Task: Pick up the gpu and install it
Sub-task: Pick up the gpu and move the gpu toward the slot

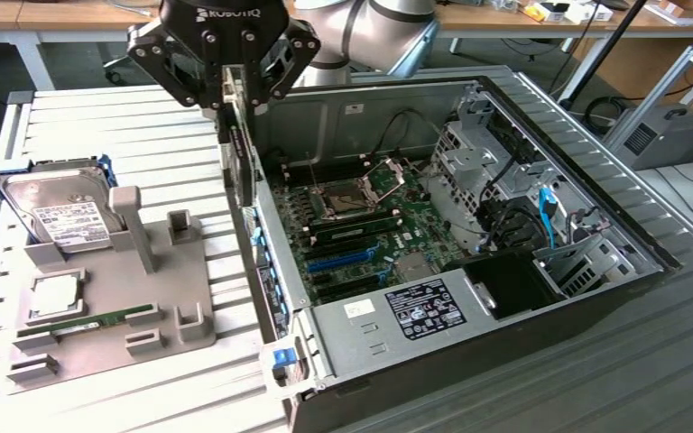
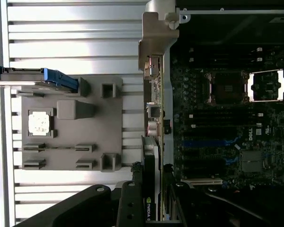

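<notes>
Slatted bench (image 1: 106,117): end effector (image 1: 235,90) holds gpu (image 1: 237,158) upright by PC case (image 1: 322,117) wall.

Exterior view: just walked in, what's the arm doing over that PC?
The arm's claw is shut on the gpu, holding it on edge so that it hangs down over the open computer case, at the case's wall on the exterior view's left. The card is not seated in the motherboard. On the grey fixture beside the case, the hard drive stands in its holder.
</notes>
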`<state>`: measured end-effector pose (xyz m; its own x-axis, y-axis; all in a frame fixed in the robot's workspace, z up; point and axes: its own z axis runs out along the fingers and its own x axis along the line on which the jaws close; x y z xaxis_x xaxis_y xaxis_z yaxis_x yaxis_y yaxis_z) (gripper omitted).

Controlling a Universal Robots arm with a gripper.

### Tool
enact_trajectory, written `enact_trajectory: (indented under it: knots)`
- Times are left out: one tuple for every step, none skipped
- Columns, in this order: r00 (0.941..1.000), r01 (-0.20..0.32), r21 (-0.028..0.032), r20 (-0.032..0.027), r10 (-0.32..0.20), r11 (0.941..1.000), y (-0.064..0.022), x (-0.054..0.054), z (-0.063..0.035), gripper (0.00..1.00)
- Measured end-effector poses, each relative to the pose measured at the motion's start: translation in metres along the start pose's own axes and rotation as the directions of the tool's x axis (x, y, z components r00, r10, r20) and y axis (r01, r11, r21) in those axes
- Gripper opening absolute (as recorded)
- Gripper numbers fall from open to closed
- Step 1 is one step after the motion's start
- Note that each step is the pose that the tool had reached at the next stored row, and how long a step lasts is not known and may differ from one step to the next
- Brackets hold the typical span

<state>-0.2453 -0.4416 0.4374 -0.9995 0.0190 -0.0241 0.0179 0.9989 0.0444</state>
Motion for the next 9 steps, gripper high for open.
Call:
enact_trajectory:
  knots:
    - [1.0000,0.000,-0.0001,0.0001,0.000,1.0000,0.0001,-0.005,0.0002,0.27]
    - [1.0000,0.000,-0.0001,0.0001,0.000,1.0000,0.0003,-0.010,0.0003,0.27]
    - [1.0000,0.000,-0.0001,0.0001,0.000,1.0000,0.0004,-0.013,0.0004,0.27]
    - [1.0000,0.000,-0.0002,0.0002,0.000,1.0000,0.0004,-0.016,0.0005,0.27]
    - [1.0000,0.000,-0.0001,0.0001,0.000,1.0000,0.0005,-0.018,0.0005,0.27]
    - [1.0000,0.000,0.0000,0.0000,0.000,1.0000,0.0006,-0.021,0.0005,0.27]
    - [1.0000,0.000,-0.0001,0.0001,0.000,1.0000,0.0006,-0.023,0.0006,0.27]
    - [1.0000,0.000,0.0000,0.0000,0.000,1.0000,0.0008,-0.025,0.0006,0.27]
    - [1.0000,0.000,-0.0001,0.0001,0.000,1.0000,0.0009,-0.028,0.0007,0.27]
